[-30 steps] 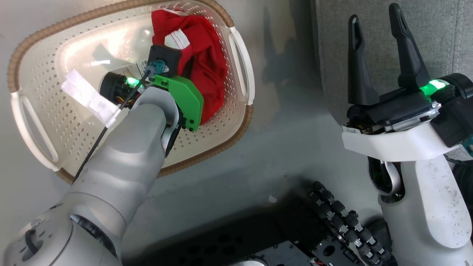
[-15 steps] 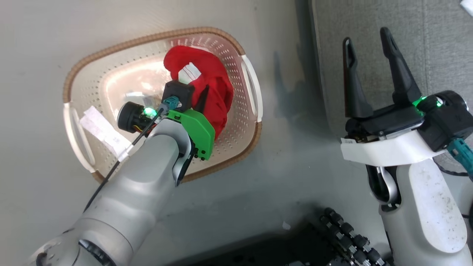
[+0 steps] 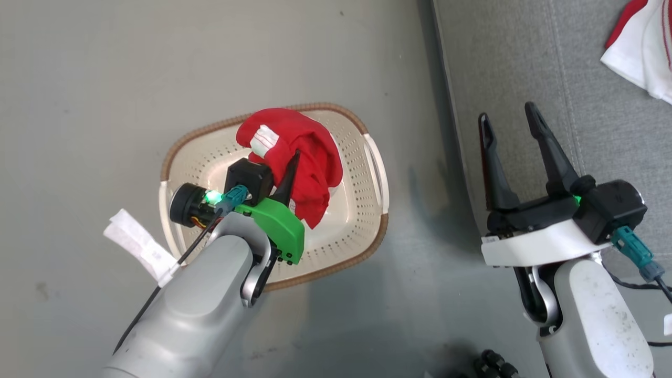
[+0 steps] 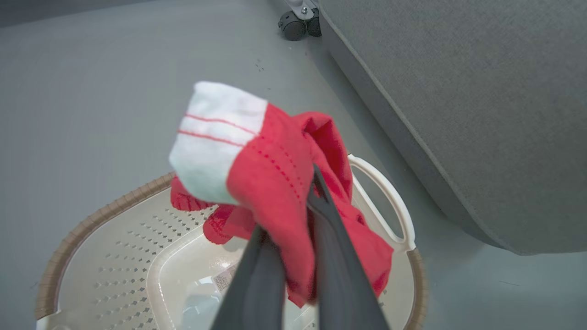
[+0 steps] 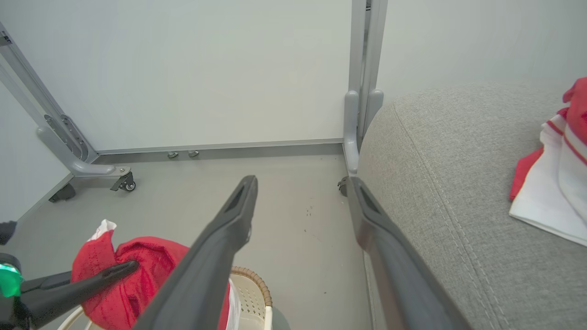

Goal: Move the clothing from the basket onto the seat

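My left gripper (image 3: pixel 294 157) (image 4: pixel 300 197) is shut on a red garment with a white striped panel (image 3: pixel 294 152) (image 4: pixel 257 174) and holds it lifted above the cream basket (image 3: pixel 357 220) (image 4: pixel 114 256), whose brown rim shows only in part. A second red and white garment (image 3: pixel 643 58) (image 5: pixel 550 192) lies on the grey seat (image 3: pixel 525 63) (image 5: pixel 435 174) at the right. Over the seat's left edge my right gripper (image 3: pixel 506 123) (image 5: pixel 302 188) stands open with nothing between its fingers. In the right wrist view the held garment (image 5: pixel 133 275) hangs at the lower left.
The basket stands on grey floor (image 3: pixel 157 79) just left of the seat's side. A white tag (image 3: pixel 139 244) hangs from my left arm's cable. A metal frame on castors (image 5: pixel 124 183) and a white wall lie beyond the floor.
My left gripper has risen out of the basket with the red garment. The head camera has pulled back, so the basket looks smaller and the seat's garment has come into view.
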Controlling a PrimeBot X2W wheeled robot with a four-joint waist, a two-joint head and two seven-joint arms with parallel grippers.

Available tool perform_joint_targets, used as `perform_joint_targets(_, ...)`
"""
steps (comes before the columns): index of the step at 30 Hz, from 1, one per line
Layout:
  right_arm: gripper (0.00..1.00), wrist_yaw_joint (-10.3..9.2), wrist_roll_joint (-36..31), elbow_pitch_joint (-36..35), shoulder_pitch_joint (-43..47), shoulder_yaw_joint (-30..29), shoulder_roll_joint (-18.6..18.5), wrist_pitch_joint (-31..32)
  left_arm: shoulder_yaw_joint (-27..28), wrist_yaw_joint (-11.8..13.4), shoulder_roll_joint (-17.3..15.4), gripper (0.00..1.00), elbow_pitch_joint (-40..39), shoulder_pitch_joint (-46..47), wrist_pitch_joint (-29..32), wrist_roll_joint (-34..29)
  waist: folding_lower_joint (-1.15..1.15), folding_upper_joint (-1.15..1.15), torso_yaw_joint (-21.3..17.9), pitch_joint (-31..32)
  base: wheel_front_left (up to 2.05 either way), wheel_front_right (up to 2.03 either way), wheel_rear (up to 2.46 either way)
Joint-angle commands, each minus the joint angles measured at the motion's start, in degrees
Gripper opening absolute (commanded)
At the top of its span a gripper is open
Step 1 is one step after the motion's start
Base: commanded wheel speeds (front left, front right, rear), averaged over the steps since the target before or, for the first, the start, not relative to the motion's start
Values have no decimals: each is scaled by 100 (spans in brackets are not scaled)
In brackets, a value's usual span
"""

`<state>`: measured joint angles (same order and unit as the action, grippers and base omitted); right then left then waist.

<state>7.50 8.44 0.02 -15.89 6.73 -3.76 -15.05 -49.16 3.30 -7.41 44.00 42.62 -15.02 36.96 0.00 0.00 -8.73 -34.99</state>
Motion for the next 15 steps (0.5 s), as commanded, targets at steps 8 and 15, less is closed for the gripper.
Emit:
perform_joint_targets(8,100,-2,17,42,384,-42,13,88,767,107,-405,0,-1417,-615,-21,-687,0,0,397,1032,0,0,0)
perform_joint_targets(15,100,-2,45,33,552,6,20,200,1492,198,-581,0,-2515,-1014,-20,-1054,0,0,464,1430,0,0,0)
